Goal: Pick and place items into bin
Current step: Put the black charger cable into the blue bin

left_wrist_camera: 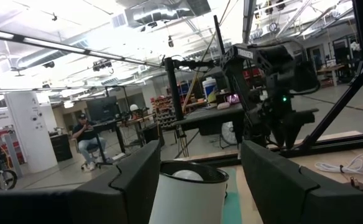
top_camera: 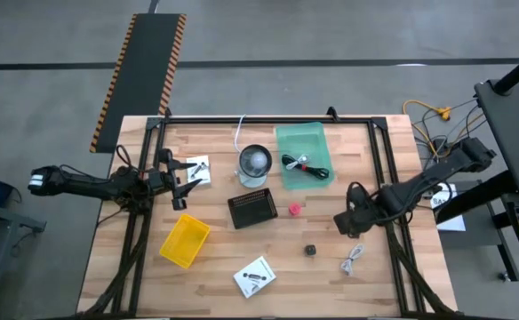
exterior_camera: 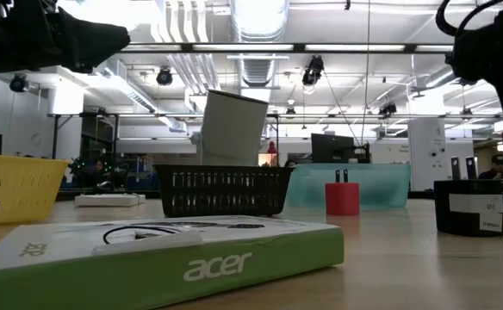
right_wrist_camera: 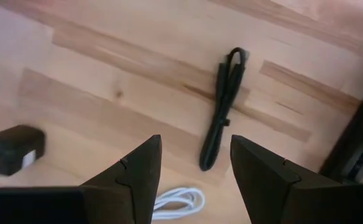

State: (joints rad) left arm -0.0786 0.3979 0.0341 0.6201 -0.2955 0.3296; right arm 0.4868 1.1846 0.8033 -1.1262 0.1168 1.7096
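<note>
My right gripper (top_camera: 348, 224) hangs open over the table's right part, pointing down. Below it, on the wood, lie a black cable (right_wrist_camera: 222, 118), a white coiled cable (right_wrist_camera: 178, 200) and a black plug adapter; nothing is between its fingers. A green bin (top_camera: 282, 142) at the far middle holds a black cable with a red band (top_camera: 304, 164). A tiny red cube (top_camera: 294, 209) sits near the centre. White packets lie at the front (top_camera: 255, 277) and at the far left (top_camera: 197, 169). My left gripper (top_camera: 187, 185) waits open at the left, level, short of the white lamp.
A black mesh basket (top_camera: 252, 209) stands at the centre and a yellow basket (top_camera: 185, 240) at the front left. A black frame (top_camera: 268, 120) runs around the tabletop. Bare wood lies along the near edge, right of the front packet.
</note>
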